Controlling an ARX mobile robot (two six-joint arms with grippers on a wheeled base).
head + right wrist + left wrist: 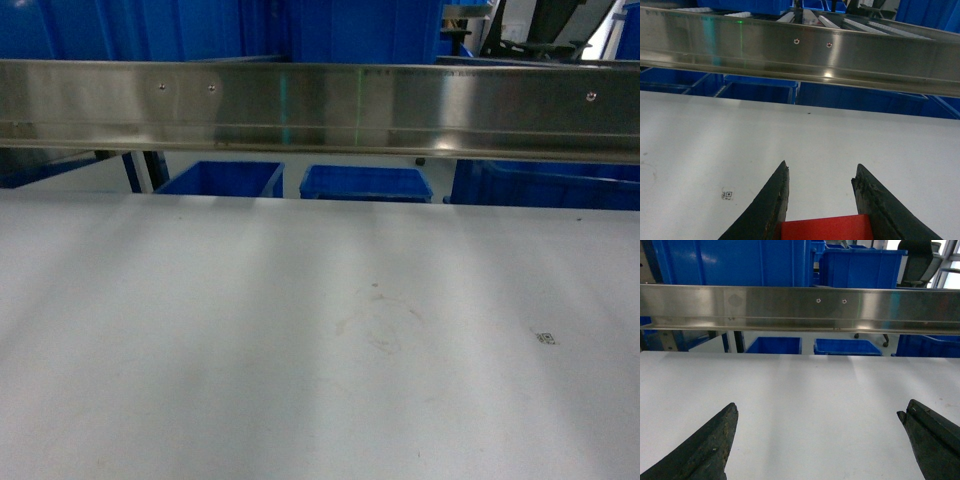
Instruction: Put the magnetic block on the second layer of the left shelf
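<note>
Gripping the red magnetic block [826,227] between its dark fingers, the right gripper [822,190] hovers over the white table [300,340], apparently just short of the steel rail [320,105]. The left gripper [820,432] hangs wide open, holding nothing.

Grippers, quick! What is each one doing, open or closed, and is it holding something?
Left gripper: open wide, holding nothing, above the white table.
Right gripper: closed on the red magnetic block.

Red magnetic block [826,227], white tabletop [300,340], shiny steel rail [320,105], blue crates [365,183].
</note>
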